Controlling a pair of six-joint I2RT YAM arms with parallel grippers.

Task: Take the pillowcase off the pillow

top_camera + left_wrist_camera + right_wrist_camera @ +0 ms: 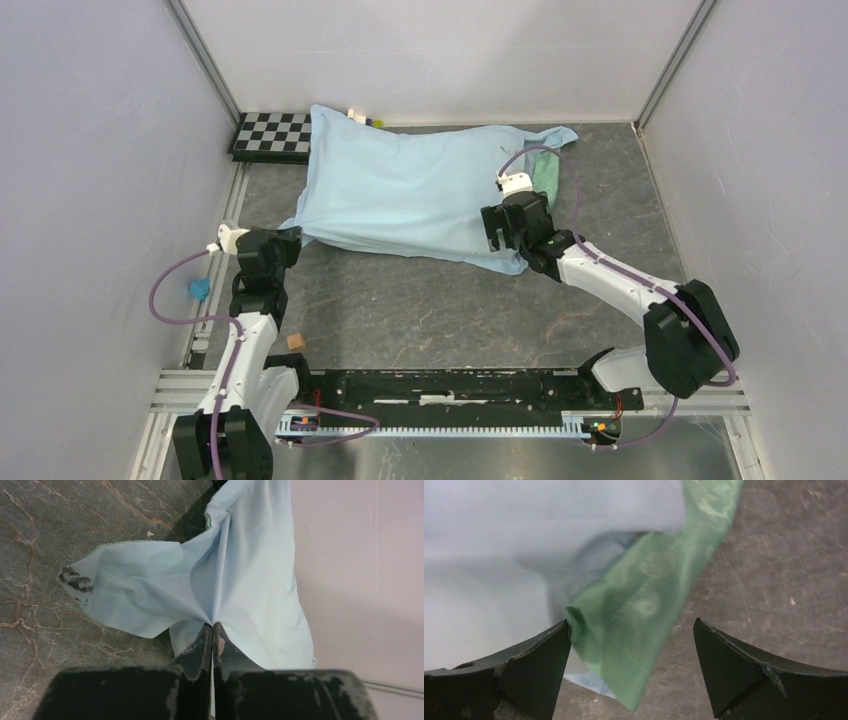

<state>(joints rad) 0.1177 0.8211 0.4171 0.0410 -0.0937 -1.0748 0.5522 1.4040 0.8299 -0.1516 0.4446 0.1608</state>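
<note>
Found the wrinkly light-blue fabric pillowcase (400, 195) spread over the far part of the dark marbled tabletop (420, 310), just beside a black-and-white checkered board (272, 135) at the far left. Pinched a gathered near-left corner of that cloth in the left gripper (212, 630), jaws pressed together on the fabric. Kept the right gripper (631, 625) spread wide at the right end of the case, one fingertip at the edge of the pale green inner flap (644, 605), with nothing clamped. Saw no bare cream pillow in any view; judged it hidden inside the case. Judged the task barely begun: one corner gripped, open end reached, no cushion drawn out. Left to do: secure the open end, pull cloth and cushion apart, and strip the case off completely.
</note>
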